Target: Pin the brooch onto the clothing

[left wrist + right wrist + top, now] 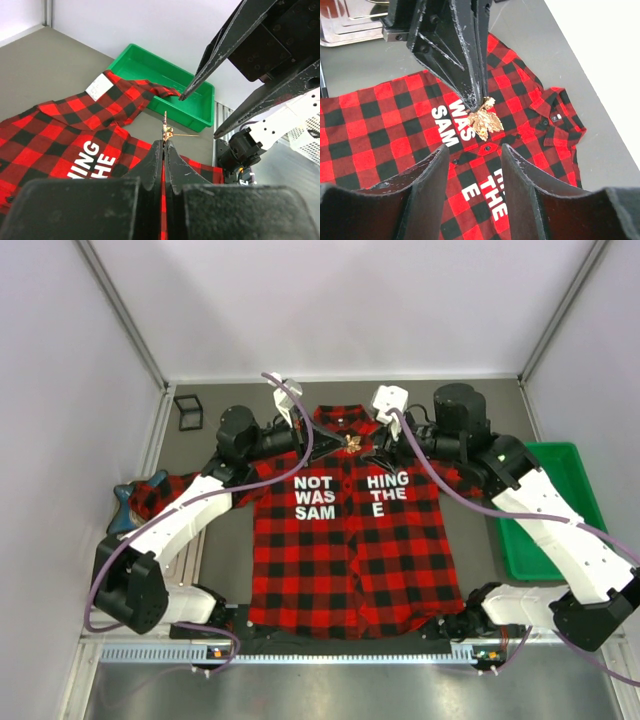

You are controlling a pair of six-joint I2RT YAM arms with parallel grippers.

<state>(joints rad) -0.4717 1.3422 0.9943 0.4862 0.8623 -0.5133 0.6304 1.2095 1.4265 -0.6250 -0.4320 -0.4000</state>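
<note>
The clothing (pixel 350 550), a red-and-black plaid shirt with white lettering, lies flat on the table (pixel 60 120) (pixel 375 130). The brooch (pixel 351 443), a small golden leaf shape, is just below the collar, over the button placket (pixel 486 122). My left gripper (pixel 338 444) is shut on the brooch, pinching its left edge (pixel 478 104). In the left wrist view the brooch (pixel 167 132) stands edge-on at the tips of the left gripper (pixel 165 143), its thin pin pointing right. My right gripper (pixel 377 455) is open just beside it, nothing between its fingers (pixel 475 148) (pixel 198 116). I cannot tell if the brooch touches the cloth.
A green bin (pixel 556 502) sits at the right of the table, by the shirt's sleeve (pixel 167 82). A dark blue object (pixel 126 504) lies at the left sleeve. A small black square frame (pixel 187 412) stands at the back left. White walls enclose the table.
</note>
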